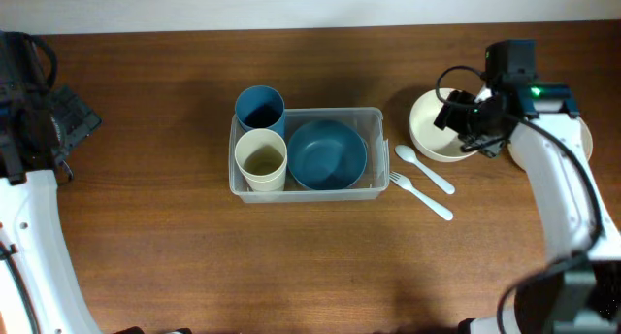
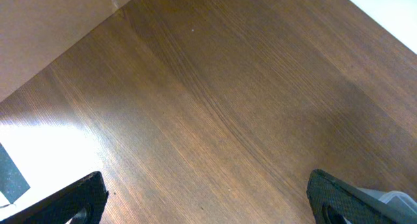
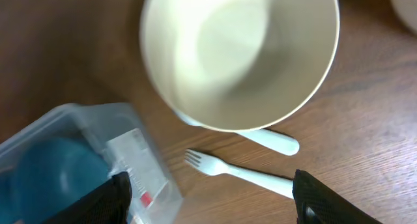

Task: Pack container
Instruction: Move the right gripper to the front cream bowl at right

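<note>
R claw [image 3: 212, 180] stands wide, gripping nothing: cream bowl [image 3: 241, 55] sits just ahead of its fingertips, w/ fork [image 3: 228, 170] + spoon [image 3: 273, 140] on the table [image 3: 365, 120] below. Container [image 3: 71, 113] sits near the claw's left finger, w/ blue bowl [image 1: 327, 154], blue cup [image 1: 259, 108] & cream cup [image 1: 261, 159] inside. L claw [image 2: 205, 185] also wide, over wood tabletop, container well apart from it.
</note>
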Controlling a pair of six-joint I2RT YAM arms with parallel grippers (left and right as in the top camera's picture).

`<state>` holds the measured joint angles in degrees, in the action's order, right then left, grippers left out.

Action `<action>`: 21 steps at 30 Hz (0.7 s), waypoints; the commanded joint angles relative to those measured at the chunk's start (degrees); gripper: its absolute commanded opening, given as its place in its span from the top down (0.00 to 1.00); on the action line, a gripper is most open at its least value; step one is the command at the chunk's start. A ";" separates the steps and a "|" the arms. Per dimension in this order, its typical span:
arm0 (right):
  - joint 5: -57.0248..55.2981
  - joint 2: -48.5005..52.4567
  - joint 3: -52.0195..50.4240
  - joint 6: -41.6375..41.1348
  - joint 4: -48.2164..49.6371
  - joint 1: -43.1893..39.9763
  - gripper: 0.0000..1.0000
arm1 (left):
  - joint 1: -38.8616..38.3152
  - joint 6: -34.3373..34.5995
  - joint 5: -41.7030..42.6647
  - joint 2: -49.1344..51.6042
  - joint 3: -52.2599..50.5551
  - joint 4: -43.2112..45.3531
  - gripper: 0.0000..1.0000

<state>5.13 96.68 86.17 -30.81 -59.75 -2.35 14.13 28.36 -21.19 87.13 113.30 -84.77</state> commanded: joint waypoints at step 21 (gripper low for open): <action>-0.39 12.55 -8.02 -7.23 8.63 -7.50 0.28 | 0.24 0.74 0.04 0.20 -0.13 -0.09 0.00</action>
<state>5.15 108.77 81.30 -37.47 -52.73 -9.10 14.13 28.38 -21.19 87.13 113.30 -84.79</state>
